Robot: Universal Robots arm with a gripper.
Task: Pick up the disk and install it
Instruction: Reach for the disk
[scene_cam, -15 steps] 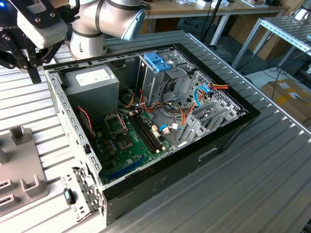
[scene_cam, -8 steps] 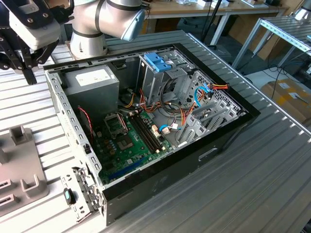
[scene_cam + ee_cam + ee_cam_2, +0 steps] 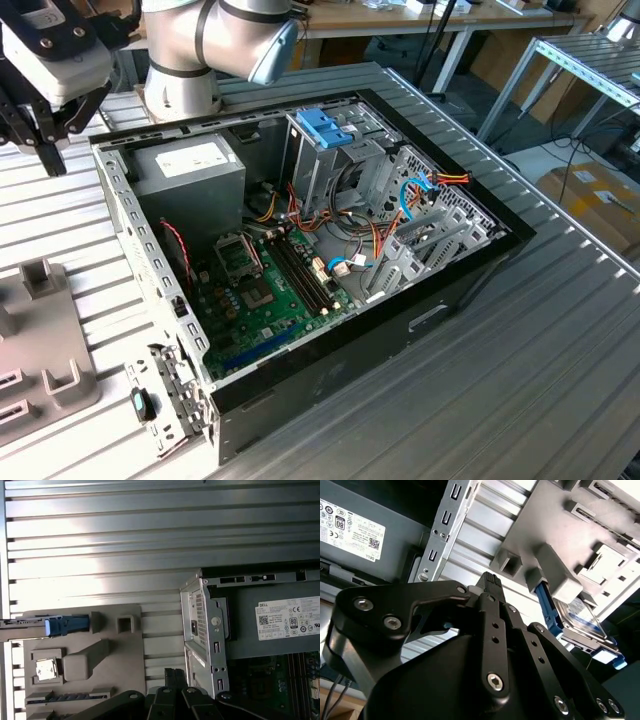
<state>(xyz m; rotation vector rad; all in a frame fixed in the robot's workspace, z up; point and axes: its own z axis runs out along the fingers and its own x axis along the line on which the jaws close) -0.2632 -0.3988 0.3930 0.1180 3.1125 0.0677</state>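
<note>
gripper (image 3: 173,673): the jaws appear drawn together with nothing between them. it hangs above the ribbed table (image 3: 150,545), between the grey fixture (image 3: 120,670) and the corner of the open computer case (image 3: 205,625).

disk (image 3: 50,625): not in hand. it stands on edge in a slot of the fixture, outside the case and well apart from the gripper. in the second wrist view the disk (image 3: 582,622) shows its labelled face, with its blue rail (image 3: 547,605) just beside a grey fixture block (image 3: 555,577).

risks, as judged:
- with the jaws together, a descent onto the disk would strike its upper edge rather than straddle it.
- the disk offers a thin edge and smooth plastic rails, so an off-centre grip could let it tilt or slip.
- the fixture blocks crowd the disk, and a finger could catch one and drag the whole fixture.
- the case wall is near the gripper, and a low sideways travel could clip the sheet-metal corner.

surroundings, exterior view: the arm (image 3: 215,40) stands behind the case. inside are the power supply (image 3: 190,170), the motherboard (image 3: 270,290) and a metal cage topped by a blue latch (image 3: 325,128). loose coloured cables (image 3: 375,235) lie around the bays and could snag a disk going in.
</note>
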